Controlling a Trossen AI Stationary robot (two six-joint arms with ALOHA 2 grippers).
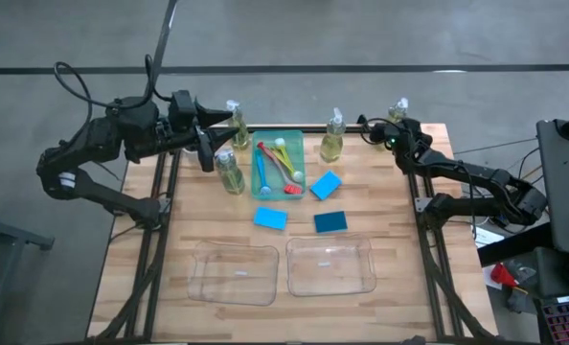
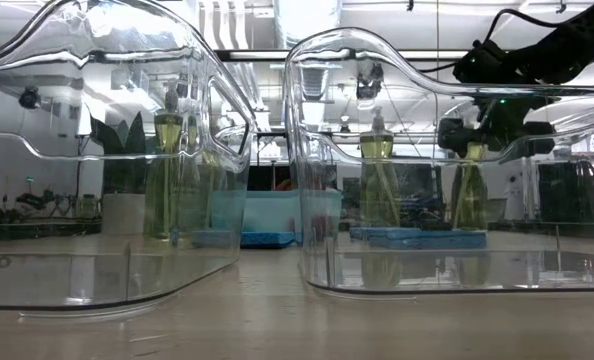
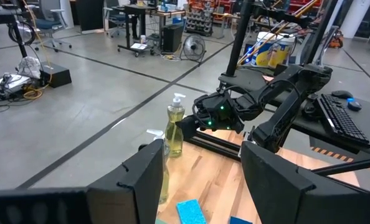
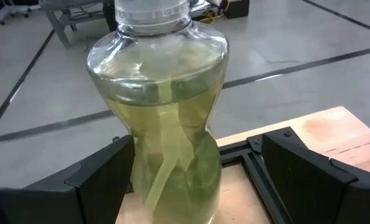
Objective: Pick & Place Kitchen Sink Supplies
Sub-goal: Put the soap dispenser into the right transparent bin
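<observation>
Four clear bottles of yellow-green liquid stand upright on the table's far half: two at the left (image 1: 235, 121) (image 1: 230, 172), one in the middle (image 1: 332, 139), one at the far right corner (image 1: 398, 109). My right gripper (image 1: 396, 132) is open, and its fingers stand on either side of the corner bottle's body (image 4: 166, 124). My left gripper (image 1: 211, 136) is open, just left of the two left bottles, touching nothing. Three blue sponges (image 1: 326, 185) (image 1: 270, 218) (image 1: 330, 222) lie flat on the wood. The brushes (image 1: 277, 165) lie in the green tray (image 1: 299, 144). My right gripper has the corner bottle's waist between its open fingers, which come at it level. One finger (image 4: 104, 174) lies close against the bottle's side and I cannot tell whether it touches. The other finger (image 4: 303, 168) stands clear of it. The bottle stands upright on the table.
Two clear plastic bins (image 1: 234, 273) (image 1: 330, 264) sit side by side at the near edge. Bare wood lies between bins and sponges. A monitor and keyboard stand beyond the table's right edge (image 1: 562, 153). The low view shows my left gripper's fingers behind the left bin.
</observation>
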